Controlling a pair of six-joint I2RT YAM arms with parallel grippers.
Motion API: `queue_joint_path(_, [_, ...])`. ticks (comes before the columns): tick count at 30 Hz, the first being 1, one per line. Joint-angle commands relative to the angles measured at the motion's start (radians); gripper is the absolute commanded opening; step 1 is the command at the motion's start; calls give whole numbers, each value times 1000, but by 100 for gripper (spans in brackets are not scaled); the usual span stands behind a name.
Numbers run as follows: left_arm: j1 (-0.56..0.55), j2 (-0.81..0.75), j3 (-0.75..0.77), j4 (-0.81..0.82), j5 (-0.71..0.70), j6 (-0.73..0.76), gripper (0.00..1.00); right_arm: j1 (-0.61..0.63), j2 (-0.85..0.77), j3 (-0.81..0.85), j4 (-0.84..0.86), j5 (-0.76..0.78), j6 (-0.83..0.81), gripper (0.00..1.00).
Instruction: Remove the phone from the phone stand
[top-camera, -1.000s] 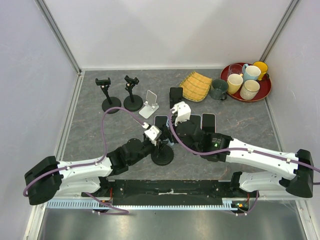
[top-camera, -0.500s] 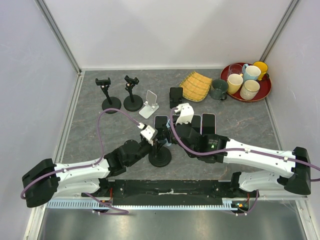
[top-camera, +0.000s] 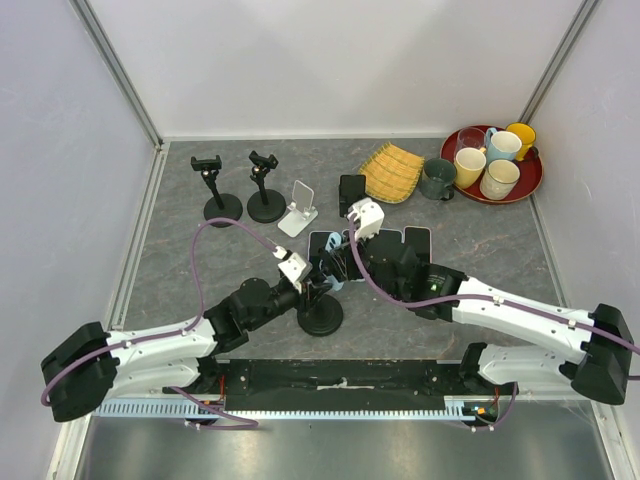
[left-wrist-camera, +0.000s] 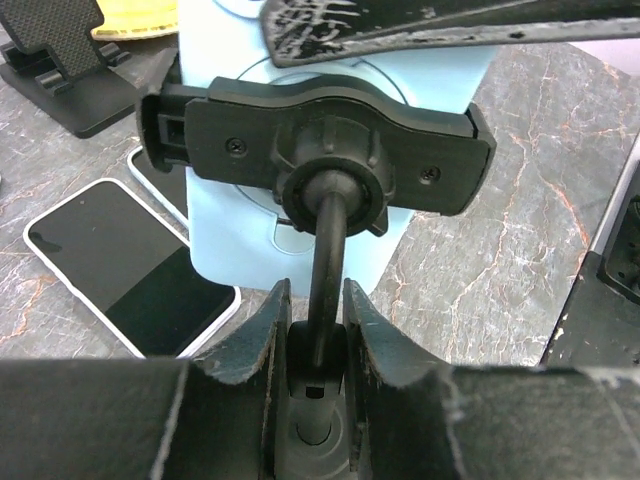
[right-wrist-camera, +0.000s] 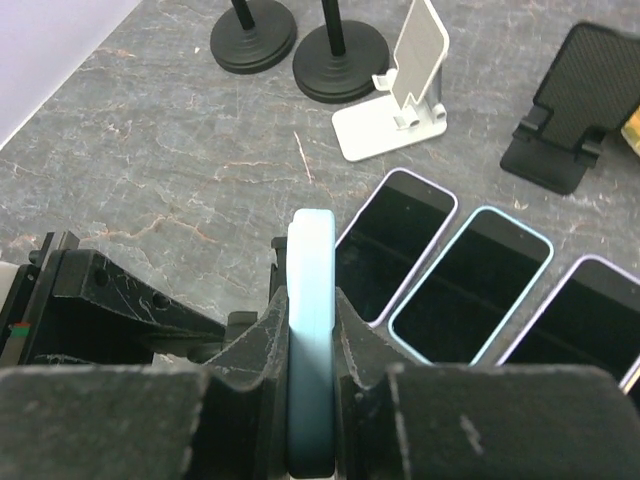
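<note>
A light-blue phone (left-wrist-camera: 240, 250) sits upright in the black clamp (left-wrist-camera: 320, 150) of a round-based phone stand (top-camera: 321, 316) at the near middle of the table. My left gripper (left-wrist-camera: 316, 300) is shut on the stand's thin stem (left-wrist-camera: 326, 240), just below the clamp. My right gripper (right-wrist-camera: 310, 310) is shut on the phone's top edge (right-wrist-camera: 310, 260), one finger on each face. In the top view both grippers meet over the stand, left (top-camera: 308, 283) and right (top-camera: 338, 262), and mostly hide the phone.
Four phones lie face up behind the stand (right-wrist-camera: 395, 245) (right-wrist-camera: 470, 285) (right-wrist-camera: 575, 320). Two black stands (top-camera: 215, 185) (top-camera: 265, 185), a white stand (top-camera: 299, 208) and a black folding stand (top-camera: 351, 190) are further back. A yellow mat (top-camera: 390, 170), a green mug (top-camera: 437, 178) and a red tray (top-camera: 530, 180) of mugs sit far right.
My left wrist has shifted a little to the left and my right wrist a little toward the far side. The stand's base has barely moved. Both grips are unchanged.
</note>
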Motion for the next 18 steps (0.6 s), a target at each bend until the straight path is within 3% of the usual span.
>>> queue_joint_path(1, [-7,27,8,29,177,-6,2,-39,44,-17,193,8,-162,0])
queue_joint_path(10, [-9,9,-3,58,249,4,2,-55,96,-32,288,-100,-263,0])
queue_joint_path(16, [-9,-71,-44,14,76,-49,2,-67,36,-3,144,-81,-231,0])
queue_joint_path(18, [-9,-85,-60,7,-5,-65,2,-67,16,-1,100,-80,-184,10])
